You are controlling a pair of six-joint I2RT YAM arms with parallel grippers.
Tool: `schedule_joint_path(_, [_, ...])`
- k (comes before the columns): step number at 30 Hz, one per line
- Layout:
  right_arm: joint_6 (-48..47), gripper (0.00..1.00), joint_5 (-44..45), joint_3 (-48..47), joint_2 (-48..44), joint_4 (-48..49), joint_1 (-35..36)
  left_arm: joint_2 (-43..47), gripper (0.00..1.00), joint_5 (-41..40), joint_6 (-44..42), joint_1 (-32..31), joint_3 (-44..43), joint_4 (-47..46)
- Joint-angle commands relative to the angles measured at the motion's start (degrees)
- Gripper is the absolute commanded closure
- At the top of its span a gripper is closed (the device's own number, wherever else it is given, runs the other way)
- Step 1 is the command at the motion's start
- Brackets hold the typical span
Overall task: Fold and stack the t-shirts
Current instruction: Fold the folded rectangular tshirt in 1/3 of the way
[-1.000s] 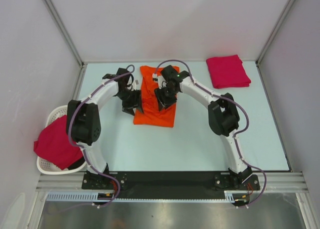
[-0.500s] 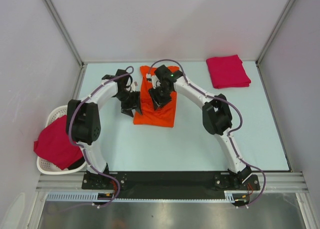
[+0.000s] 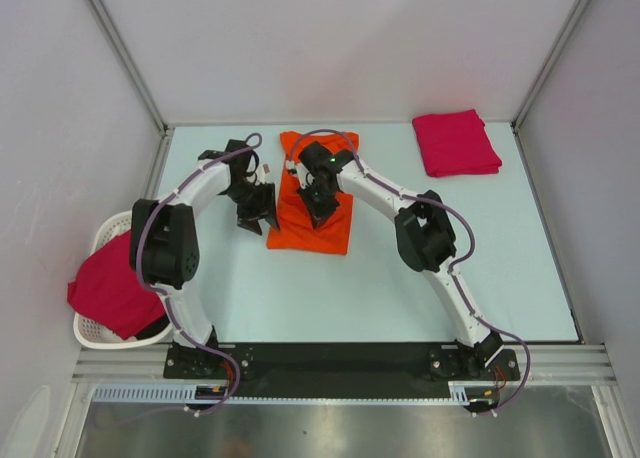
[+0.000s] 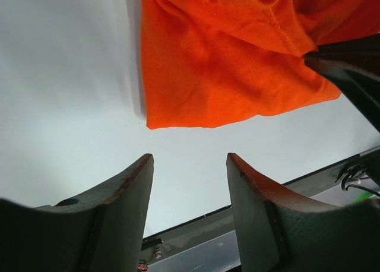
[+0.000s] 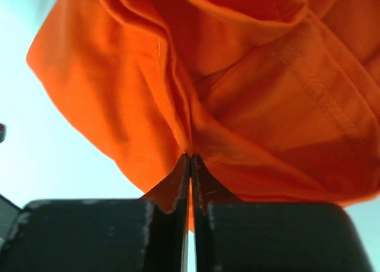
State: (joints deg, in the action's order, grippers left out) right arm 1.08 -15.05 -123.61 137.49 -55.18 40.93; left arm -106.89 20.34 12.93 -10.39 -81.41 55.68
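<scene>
Top external shows us a crimson shirt (image 3: 456, 143) folded at the far right corner of the worktop (image 3: 400, 298), so that one looks done. The orange shirt (image 3: 318, 234) lies mid-worktop, partly folded into a long strip, its layers rumpled. Our right claw (image 5: 190, 159) is clenched on a fold of it. Our left claw (image 4: 190, 159) hangs released and empty just beside its left edge. We judge this shirt mid-fold and not yet stacked. A second crimson shirt (image 3: 108, 288) drapes over the basket (image 3: 88, 330), left of the worktop, and awaits folding.
</scene>
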Motion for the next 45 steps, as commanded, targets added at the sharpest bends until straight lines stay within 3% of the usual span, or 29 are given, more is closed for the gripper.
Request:
schedule_joint_path(1, [0.8, 1.00, 4.4, -2.8, 0.5, -0.2, -0.1, 1.0, 0.41, 1.2, -1.7, 0.7, 0.3, 0.0])
schedule_joint_path(26, [4.5, 1.00, 23.4, -4.8, -2.3, 10.3, -0.1, 2.9, 0.42, 2.2, -0.5, 1.1, 1.6, -1.0])
schedule_joint_path(28, [4.3, 0.91, 26.0, -6.1, -0.8, 10.1, -0.1, 2.9, 0.42, 2.3, -0.4, 1.0, 1.8, -1.0])
schedule_joint_path(29, [4.2, 0.71, 27.3, -6.8, 0.0, 9.0, -0.1, 3.0, 0.42, 2.4, -0.4, 1.1, 1.9, -1.0])
schedule_joint_path(33, [5.1, 0.28, 38.3, -9.1, 1.9, 5.6, 0.2, 4.0, 0.41, 2.7, -0.3, 1.1, 1.7, -1.3])
schedule_joint_path(34, [5.2, 0.12, 40.0, -8.6, 0.9, 5.3, 0.3, 4.3, 0.39, 2.8, -0.2, 1.1, 1.4, -1.5])
schedule_joint_path(35, [5.2, 0.06, 41.0, -8.1, 0.2, 5.3, 0.4, 4.7, 0.36, 3.0, -0.2, 1.1, 1.3, -1.9])
schedule_joint_path(36, [5.7, 0.00, 41.8, -7.7, -0.7, 5.2, 0.5, 5.4, 0.32, 3.4, 0.3, 1.1, 1.2, -2.7])
schedule_joint_path(40, [8.3, 0.00, 38.0, -0.8, -7.3, 5.4, 0.0, 5.8, 0.13, 3.7, 1.5, 1.0, -0.2, -4.9])
schedule_joint_path(45, [15.3, 0.00, 22.2, 9.1, -15.5, 2.1, -4.4, 2.0, 0.11, 4.7, 1.3, 1.1, 0.7, -3.6])
